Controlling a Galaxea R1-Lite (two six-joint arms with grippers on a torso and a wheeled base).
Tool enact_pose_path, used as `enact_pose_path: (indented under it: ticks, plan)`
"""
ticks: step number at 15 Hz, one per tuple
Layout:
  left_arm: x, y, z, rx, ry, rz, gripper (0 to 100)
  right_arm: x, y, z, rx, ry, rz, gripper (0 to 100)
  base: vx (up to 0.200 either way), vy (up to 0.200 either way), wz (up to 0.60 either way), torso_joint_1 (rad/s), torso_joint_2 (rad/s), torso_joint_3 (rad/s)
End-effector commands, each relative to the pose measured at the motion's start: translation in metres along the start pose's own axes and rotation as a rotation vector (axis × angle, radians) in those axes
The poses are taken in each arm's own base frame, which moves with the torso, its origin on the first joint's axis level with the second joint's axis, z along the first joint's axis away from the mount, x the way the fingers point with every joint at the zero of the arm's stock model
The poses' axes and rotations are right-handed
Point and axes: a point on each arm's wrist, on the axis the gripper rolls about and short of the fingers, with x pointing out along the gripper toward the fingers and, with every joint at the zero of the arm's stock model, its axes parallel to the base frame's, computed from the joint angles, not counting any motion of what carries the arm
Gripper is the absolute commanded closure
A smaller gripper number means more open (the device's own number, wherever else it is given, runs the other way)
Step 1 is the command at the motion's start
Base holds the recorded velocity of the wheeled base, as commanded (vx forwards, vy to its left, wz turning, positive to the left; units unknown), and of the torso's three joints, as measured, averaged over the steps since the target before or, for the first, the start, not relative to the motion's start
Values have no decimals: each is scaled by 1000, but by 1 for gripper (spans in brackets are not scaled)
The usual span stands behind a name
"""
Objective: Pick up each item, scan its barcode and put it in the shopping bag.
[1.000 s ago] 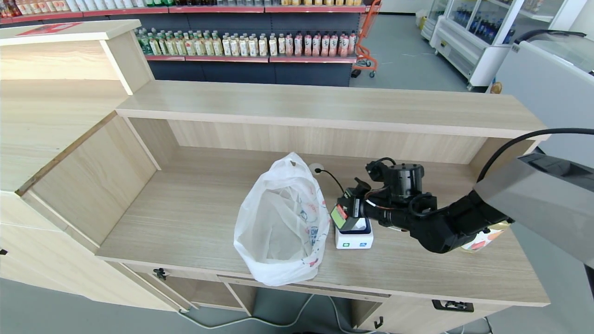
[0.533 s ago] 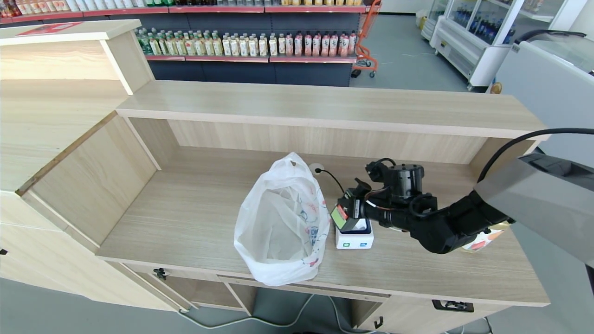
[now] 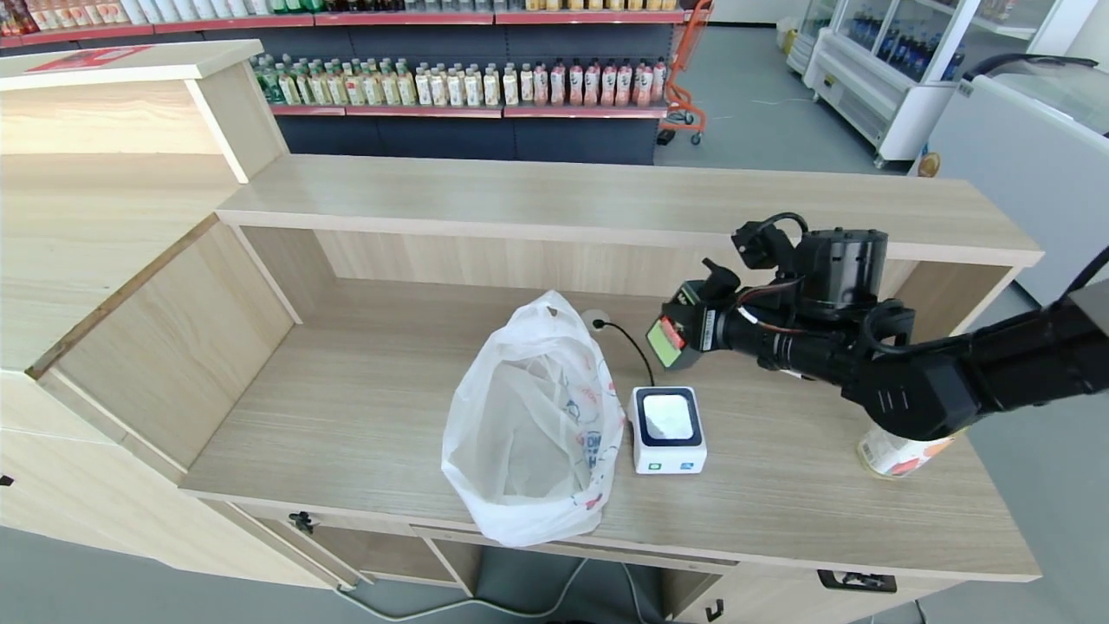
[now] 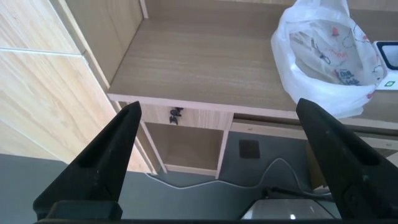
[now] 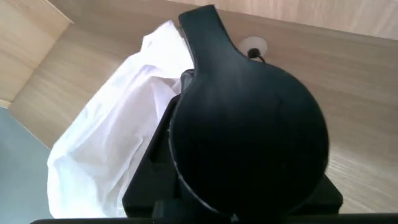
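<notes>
My right gripper is shut on a small item with a green and red label. It hangs in the air behind and above the white barcode scanner, near the bag's right side. The white plastic shopping bag stands open on the counter, left of the scanner. In the right wrist view a dark round shape sits in front of the bag. My left gripper is open, low in front of the counter's front edge, with the bag beyond it.
A round container with a red and white label stands on the counter at the right, partly behind my right arm. A black cable runs from the scanner to the back. A raised ledge borders the far side.
My right arm has lifted the held item from just over the scanner, up and to the right, uncovering the scanner's top. The head view has shifted slightly.
</notes>
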Motion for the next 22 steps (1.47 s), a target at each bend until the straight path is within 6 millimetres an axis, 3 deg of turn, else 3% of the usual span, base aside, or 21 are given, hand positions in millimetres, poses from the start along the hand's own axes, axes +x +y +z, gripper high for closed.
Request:
enact_pose_path:
  ticks: [1,4,5,10,14,22]
  plan:
    - [0,0,0,0,0,0,0,-23,23,25,-22,-62,53,100,0,200,0,22,7,-2]
    - [0,0,0,0,0,0,0,-7,42,3,-31,0,109,100,0,67,0,6,7,-2]
    - [0,0,0,0,0,0,0,5,48,-13,-45,44,126,100,0,0,0,0,0,0]
    - [0,0,0,0,-1,0,0,40,45,-74,-146,193,134,100,0,0,0,0,0,0]
    - [0,0,0,0,0,-2,0,62,40,-112,-244,199,145,100,0,0,0,0,0,0]
    - [0,0,0,0,0,0,0,87,53,-134,-323,204,190,100,0,0,0,0,0,0]
